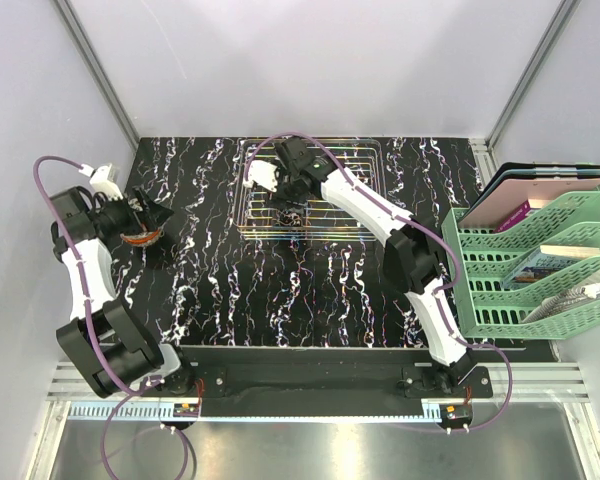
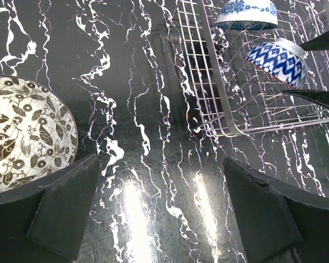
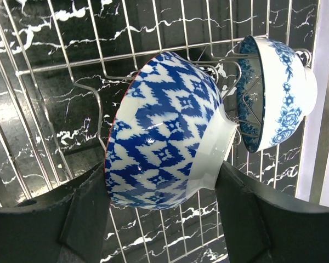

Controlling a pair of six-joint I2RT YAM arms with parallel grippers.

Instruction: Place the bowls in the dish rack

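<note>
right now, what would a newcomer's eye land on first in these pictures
The blue zigzag bowl, gripped on its side in the right claw over the wire dish rack at the far middle of the table. Next to it a blue floral bowl stands on edge in the rack, while a black-and-white leaf-patterned bowl sits on the marbled table beside the open left claw.
</note>
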